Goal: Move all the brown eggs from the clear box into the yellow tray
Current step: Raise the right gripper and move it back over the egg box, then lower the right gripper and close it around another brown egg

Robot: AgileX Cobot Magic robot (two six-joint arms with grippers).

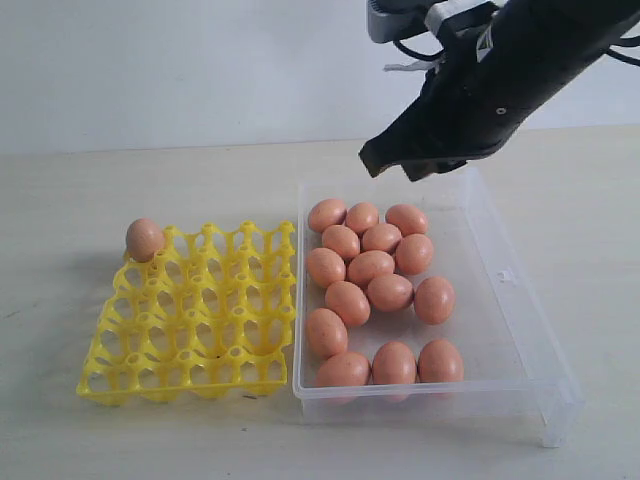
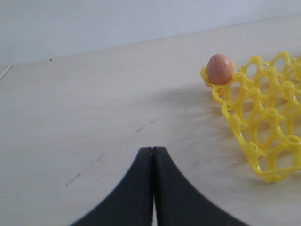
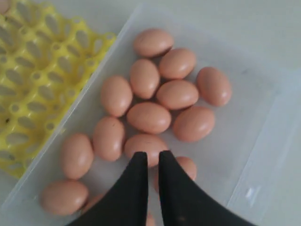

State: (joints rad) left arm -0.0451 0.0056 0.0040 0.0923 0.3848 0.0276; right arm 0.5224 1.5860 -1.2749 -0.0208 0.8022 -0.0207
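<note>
Right gripper hangs tilted over the far end of the clear box, jaws parted by a narrow slit, gripping nothing. Left gripper sits well above the table near the yellow tray, jaws pressed together, empty. One brown egg occupies a far corner cup of the tray; the other brown eggs lie clustered in the box.

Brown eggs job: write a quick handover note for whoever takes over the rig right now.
Left pincer: shut, empty, over the table beside the yellow tray.
Right pincer: slightly parted, empty, hovering above the clear box.
Done: one brown egg sits in a corner cup of the tray.
To do: about fifteen brown eggs lie loose in the box; all need moving into tray cups.
</note>
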